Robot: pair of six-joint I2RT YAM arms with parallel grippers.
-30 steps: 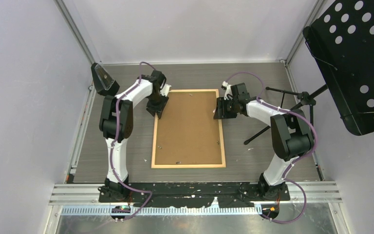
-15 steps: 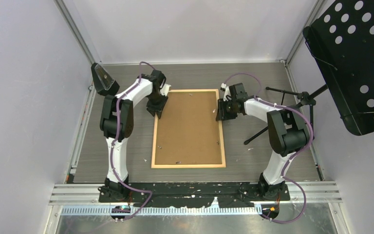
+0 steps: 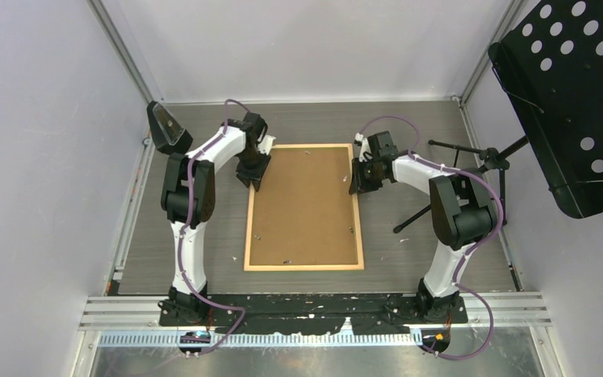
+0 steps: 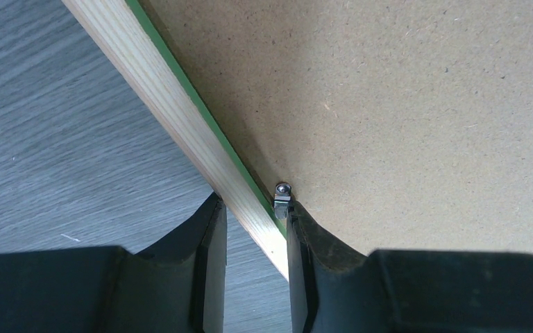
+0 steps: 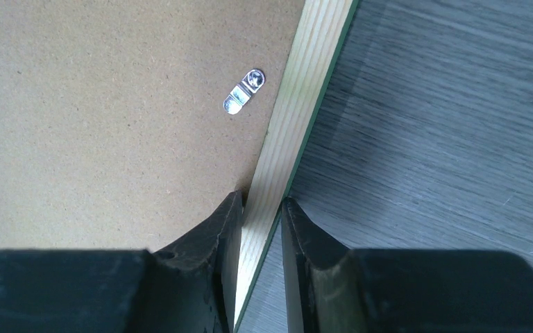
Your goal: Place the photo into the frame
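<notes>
The frame (image 3: pixel 249 228) lies back up on the grey table, its light wood rail around a brown hardboard backing sheet (image 3: pixel 302 204). The photo is hidden or out of view. My left gripper (image 3: pixel 253 177) straddles the left rail near the far end. In the left wrist view its jaws (image 4: pixel 253 208) are closed across the wood rail (image 4: pixel 173 111), with a green edge and a small metal clip (image 4: pixel 282 198) beside the right finger. My right gripper (image 3: pixel 355 182) straddles the right rail. In the right wrist view it (image 5: pixel 260 201) pinches the rail (image 5: pixel 298 104).
A black perforated music stand (image 3: pixel 573 102) hangs over the right side, with its tripod legs (image 3: pixel 455 169) on the table behind my right arm. A black angled object (image 3: pixel 165 126) stands at the far left. A turn clip (image 5: pixel 243 91) sits on the backing. Walls close in on three sides.
My right gripper has shifted slightly left and away along the right rail, and its arm has folded in a little. The left arm and the frame have not visibly moved.
</notes>
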